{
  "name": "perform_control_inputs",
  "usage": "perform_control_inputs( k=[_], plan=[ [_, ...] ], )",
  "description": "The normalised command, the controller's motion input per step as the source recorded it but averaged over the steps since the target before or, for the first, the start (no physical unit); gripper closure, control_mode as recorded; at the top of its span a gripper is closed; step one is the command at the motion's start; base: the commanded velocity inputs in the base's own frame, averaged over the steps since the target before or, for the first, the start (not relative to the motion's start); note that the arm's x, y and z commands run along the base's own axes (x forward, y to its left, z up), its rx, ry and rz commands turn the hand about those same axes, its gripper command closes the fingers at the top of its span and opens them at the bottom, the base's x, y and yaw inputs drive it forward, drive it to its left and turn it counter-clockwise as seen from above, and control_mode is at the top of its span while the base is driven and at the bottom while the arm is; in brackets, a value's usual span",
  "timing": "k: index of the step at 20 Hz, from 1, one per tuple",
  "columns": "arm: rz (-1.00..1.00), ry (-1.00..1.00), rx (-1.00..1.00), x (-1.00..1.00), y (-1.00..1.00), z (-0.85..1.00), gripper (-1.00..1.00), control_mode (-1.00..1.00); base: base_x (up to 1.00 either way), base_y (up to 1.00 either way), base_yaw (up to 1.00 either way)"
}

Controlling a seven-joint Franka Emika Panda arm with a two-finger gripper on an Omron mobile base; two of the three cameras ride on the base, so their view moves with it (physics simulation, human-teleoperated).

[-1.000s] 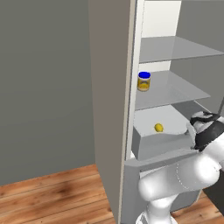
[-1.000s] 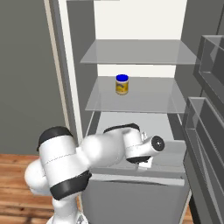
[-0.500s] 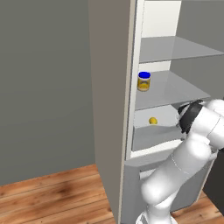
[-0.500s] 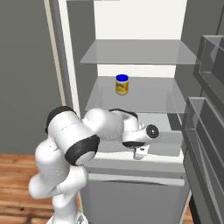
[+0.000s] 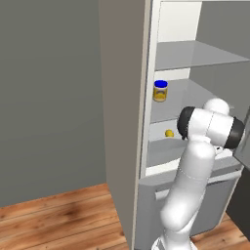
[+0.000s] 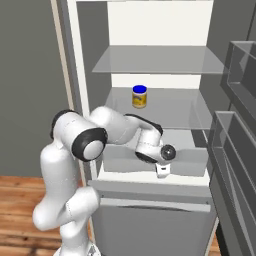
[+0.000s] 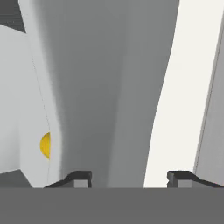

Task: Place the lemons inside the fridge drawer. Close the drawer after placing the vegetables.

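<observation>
One lemon lies in the light grey fridge drawer, which sits low in the open fridge with no part sticking out. In the hand view the lemon peeks out yellow past the drawer's grey wall. My gripper is against the drawer's flat front panel, pointing down. Its fingertips stand apart, so the gripper is open and holds nothing.
A blue-lidded yellow jar stands on the translucent shelf above the drawer, also in the left base view. The open fridge door with its bins stands at the right. A grey lower compartment front lies below the drawer.
The drawer has slid back into the fridge with the lemon in it, and my arm has followed, its hand moving in toward the shelves.
</observation>
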Motion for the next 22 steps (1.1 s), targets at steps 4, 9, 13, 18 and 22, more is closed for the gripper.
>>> perform_control_inputs(
  k=[4, 9, 13, 18, 22],
  plan=[
    [-0.01, 0.00, 0.01, 0.30, 0.01, 0.00, -1.00, -1.00, 0.00, 0.00, 0.00],
    [-0.11, 0.00, 0.00, -0.85, -0.22, 0.25, -1.00, -1.00, 0.00, 0.00, 0.00],
    [-0.05, 0.00, 0.00, -0.80, 0.09, 0.51, -1.00, -1.00, 0.00, 0.00, 0.00],
    [-0.04, 0.00, -0.01, -0.54, 0.48, 0.49, -1.00, -1.00, 0.00, 0.00, 0.00],
    [-0.04, 0.00, -0.03, -0.61, 0.63, 0.51, -1.00, -1.00, 0.00, 0.00, 0.00]
  ],
)
